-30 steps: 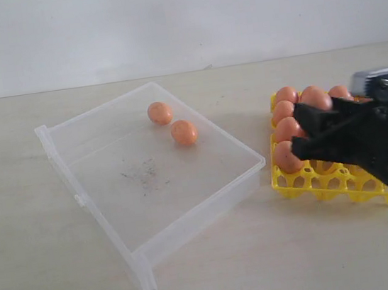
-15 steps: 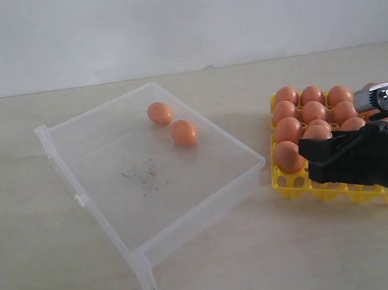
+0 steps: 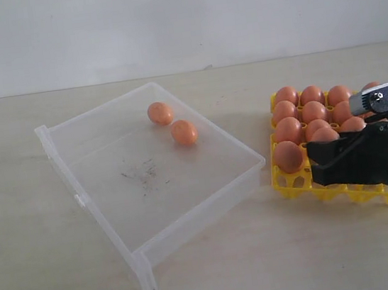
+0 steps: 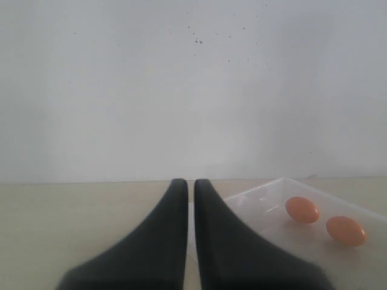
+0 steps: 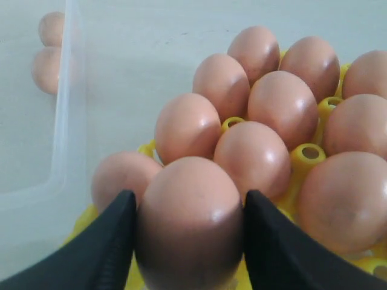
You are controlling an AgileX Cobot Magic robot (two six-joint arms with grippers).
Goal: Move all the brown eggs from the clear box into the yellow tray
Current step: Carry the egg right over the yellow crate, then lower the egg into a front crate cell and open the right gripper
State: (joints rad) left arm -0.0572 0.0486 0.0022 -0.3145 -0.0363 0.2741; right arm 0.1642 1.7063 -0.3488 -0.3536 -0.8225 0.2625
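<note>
A large shallow rectangular box of clear plastic point(image 3: 209, 204) lies on the pale table point(image 3: 47, 279) in the exterior view. A bright yellow plastic lattice egg tray point(image 3: 285, 184) sits near it at its 3 o'clock, not touching. Two smooth orange-brown oval eggs point(image 3: 160, 113) rest on the box floor toward its 1 o'clock corner, close together but apart. Dark scuffs point(image 3: 140, 173) mark the floor's middle. Most of the tray's cups hold more such eggs point(image 3: 288, 130), packed side by side. The cups that show along its 6 o'clock edge are bare.

The black right gripper point(image 3: 315, 165) reaches in from 3 o'clock, low over the tray's 6 o'clock half. In its wrist view the jaws clamp one orange-brown egg point(image 5: 190, 223) from either side. Both fingers point(image 5: 112, 244) touch the shell, and the tray's filled rows lie just beyond. Whether that egg sits in a cup cannot be told, since its underside is out of frame.

The left gripper point(image 4: 190, 181) shows only in its own wrist view. Its two black fingers are closed together with a mere slit between them, holding nothing. A corner of the box and its two eggs lie beyond them.
</note>
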